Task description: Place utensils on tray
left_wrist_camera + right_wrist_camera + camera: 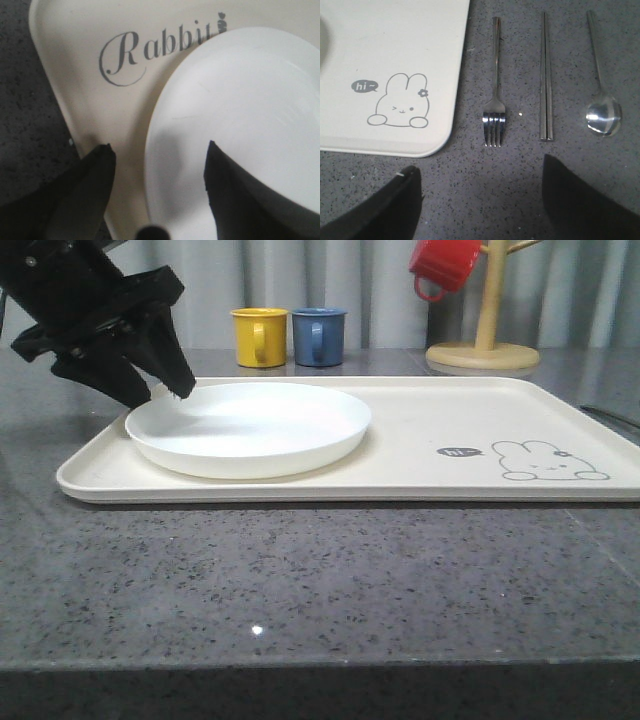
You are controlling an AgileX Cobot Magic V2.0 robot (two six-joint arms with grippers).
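Grey counter (520,200) – fork (495,100), chopsticks (546,80), spoon (601,95) lie parallel

The slim silver metal fork (494,95), straight metal chopsticks (546,80) and long-handled spoon (601,90) look polished; the cream plastic tray (420,475) looks smooth, and the speckled grey stone-like surface (320,580) shines faintly.
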